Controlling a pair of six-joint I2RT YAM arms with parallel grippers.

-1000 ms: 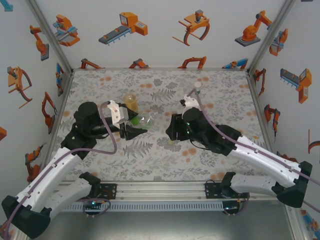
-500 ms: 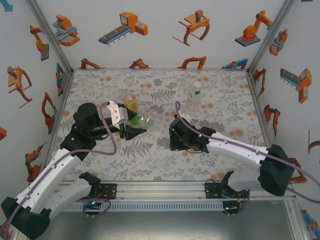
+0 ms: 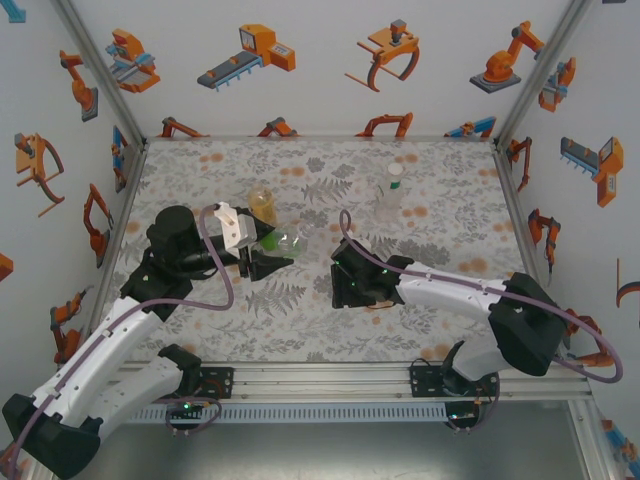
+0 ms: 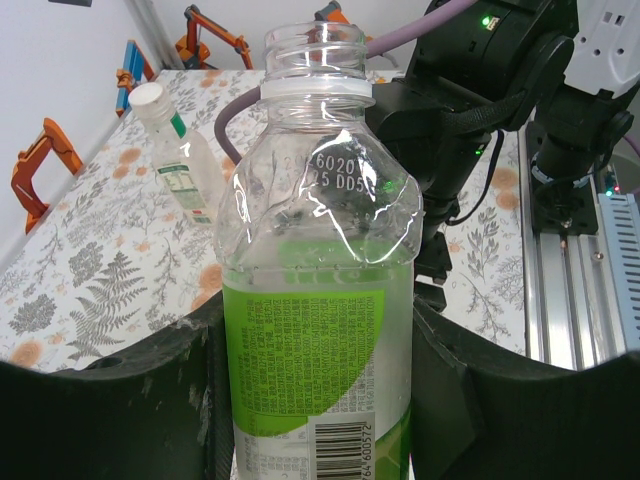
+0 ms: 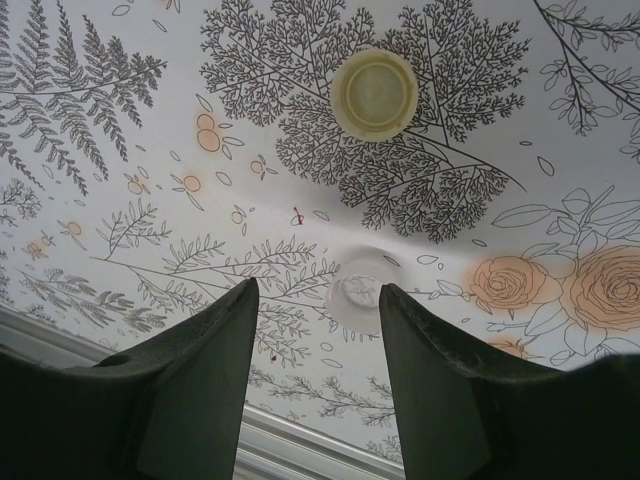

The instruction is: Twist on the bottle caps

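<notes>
Our left gripper point(image 4: 320, 400) is clamped on the uncapped green-labelled bottle point(image 4: 318, 250), whose threaded neck stands free on all sides. Our right gripper point(image 5: 318, 292) hangs spread over the table point(image 5: 120, 150), whose edge shows behind the fingers. A whitish cap point(image 5: 355, 290) lies between those fingers, and a pale yellow cap point(image 5: 374, 93) lies beyond on open surface.

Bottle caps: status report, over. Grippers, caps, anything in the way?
Left gripper shut on uncapped green-label bottle. Right gripper open, low over table. Yellow-green cap loose ahead of its fingers, whitish cap between them. Nothing blocking.
</notes>
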